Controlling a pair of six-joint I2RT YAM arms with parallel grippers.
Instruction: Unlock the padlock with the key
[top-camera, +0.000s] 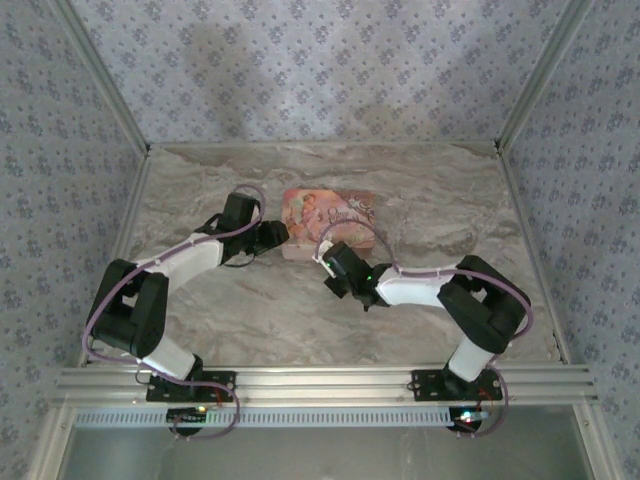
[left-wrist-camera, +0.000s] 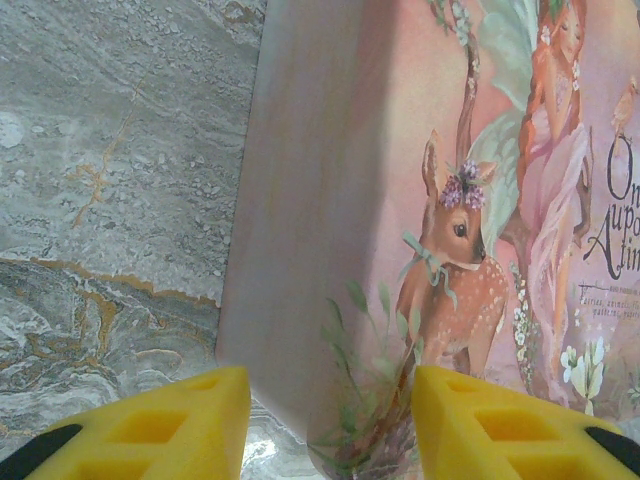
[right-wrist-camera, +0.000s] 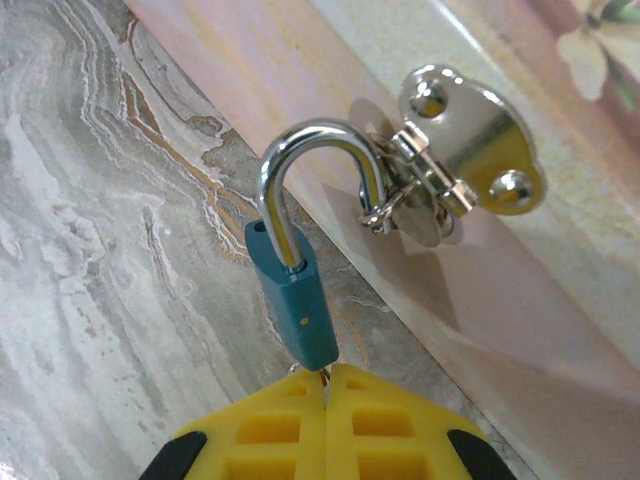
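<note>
The blue padlock (right-wrist-camera: 295, 295) hangs by its metal shackle (right-wrist-camera: 315, 140) from the silver hasp (right-wrist-camera: 470, 150) on the pink box's side. One shackle leg sits in the body, and the hole beside it is empty. My right gripper (right-wrist-camera: 326, 385) is shut directly under the padlock's bottom end, with a thin sliver of the key (right-wrist-camera: 316, 374) showing between its yellow fingertips. My left gripper (left-wrist-camera: 330, 405) stands open astride a corner of the pink illustrated box (left-wrist-camera: 330, 200). From above, the left gripper (top-camera: 278, 234) is at the box's left edge and the right gripper (top-camera: 328, 258) at its front edge.
The pink box (top-camera: 335, 215) lies on the marble tabletop (top-camera: 250, 310) near the middle back. Patterned walls and metal frame posts (top-camera: 530, 85) close in the left, right and back sides. Open marble spreads in front of the box.
</note>
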